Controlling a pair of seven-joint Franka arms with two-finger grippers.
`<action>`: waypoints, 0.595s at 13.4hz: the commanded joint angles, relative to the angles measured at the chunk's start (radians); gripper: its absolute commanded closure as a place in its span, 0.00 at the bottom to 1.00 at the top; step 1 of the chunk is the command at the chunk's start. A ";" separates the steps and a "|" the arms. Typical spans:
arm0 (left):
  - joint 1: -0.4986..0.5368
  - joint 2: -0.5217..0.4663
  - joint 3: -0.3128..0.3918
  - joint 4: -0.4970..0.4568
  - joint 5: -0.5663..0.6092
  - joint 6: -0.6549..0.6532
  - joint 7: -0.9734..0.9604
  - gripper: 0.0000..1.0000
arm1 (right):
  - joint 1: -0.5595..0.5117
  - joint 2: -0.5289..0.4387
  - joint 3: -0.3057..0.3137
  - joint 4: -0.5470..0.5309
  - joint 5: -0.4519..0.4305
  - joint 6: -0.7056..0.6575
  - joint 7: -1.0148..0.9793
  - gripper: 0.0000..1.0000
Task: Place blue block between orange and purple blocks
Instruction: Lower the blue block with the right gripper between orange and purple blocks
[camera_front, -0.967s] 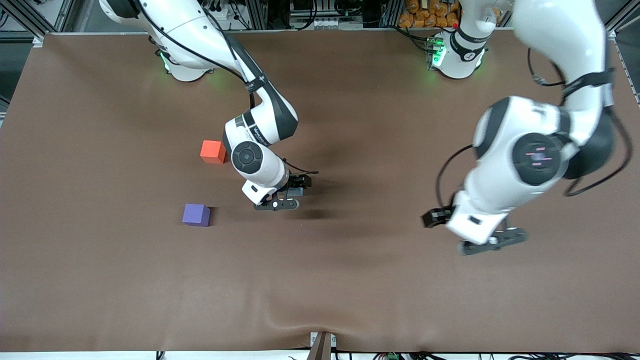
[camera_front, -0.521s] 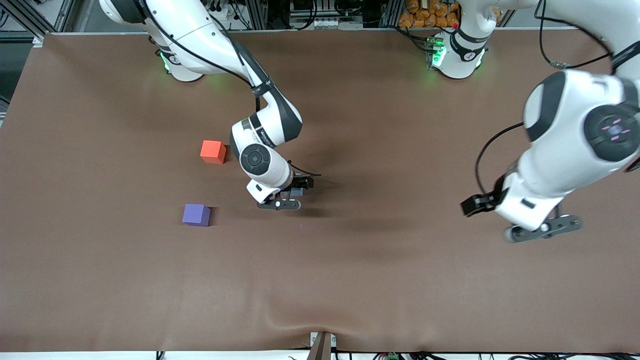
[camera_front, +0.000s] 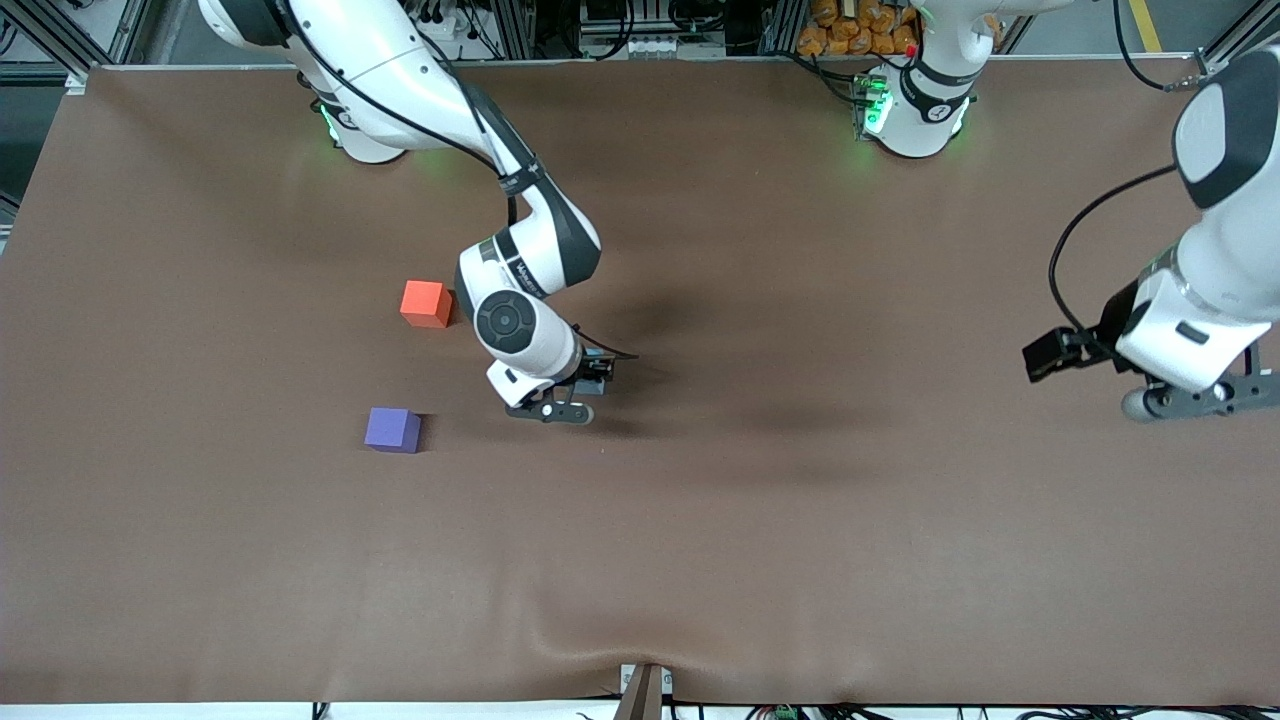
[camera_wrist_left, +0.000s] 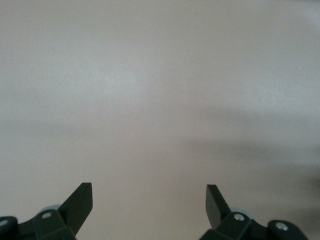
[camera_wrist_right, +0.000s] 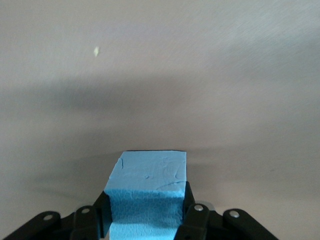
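Brown table mat bears orange block, purple block.

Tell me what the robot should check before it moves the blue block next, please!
1. Right gripper shut on the blue block: ok, fingers press both its sides.
2. Gap between the orange block and the purple block free of other things: ok.
3. Blue block already in that gap: not ok, it is held toward the left arm's end of the table from both blocks.
4. Left gripper out of the way: ok, open, holding nothing, over the table's left-arm end.
5. Blue block lifted off the table: cannot tell.
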 joint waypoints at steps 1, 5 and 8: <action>0.008 -0.142 -0.013 -0.145 -0.020 0.020 0.017 0.00 | -0.067 -0.155 -0.013 -0.111 -0.016 -0.026 -0.002 0.79; 0.011 -0.194 -0.009 -0.158 -0.053 0.009 0.025 0.00 | -0.095 -0.328 -0.022 -0.303 -0.054 -0.036 -0.010 0.79; 0.013 -0.220 -0.009 -0.158 -0.059 -0.025 0.036 0.00 | -0.153 -0.414 -0.024 -0.427 -0.129 -0.040 -0.054 0.78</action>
